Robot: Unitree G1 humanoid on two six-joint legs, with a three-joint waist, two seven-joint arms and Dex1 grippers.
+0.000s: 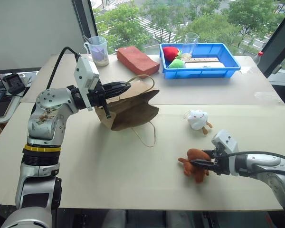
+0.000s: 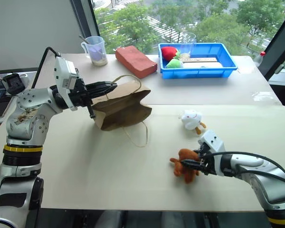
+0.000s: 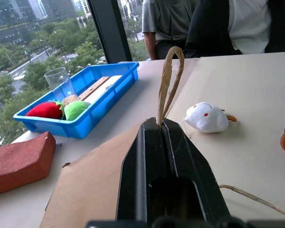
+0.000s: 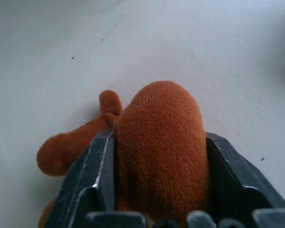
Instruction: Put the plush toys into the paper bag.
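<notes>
The left gripper [image 1: 125, 87] is clamped tight on one handle of the paper bag [image 1: 130, 107], holding it by its handle, probably so the mouth stays reachable for loading. The right gripper [image 1: 205, 164] has its fingers on either side of the brown toy [image 1: 194, 164] lying near the table's front edge, squeezing its body for a lift. The white toy [image 1: 198, 119] rests behind the brown toy, untouched, awaiting its turn.

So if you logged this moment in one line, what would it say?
left pincer: shut on paper bag handle | right pincer: around brown plush toy | white plush toy: on table
</notes>
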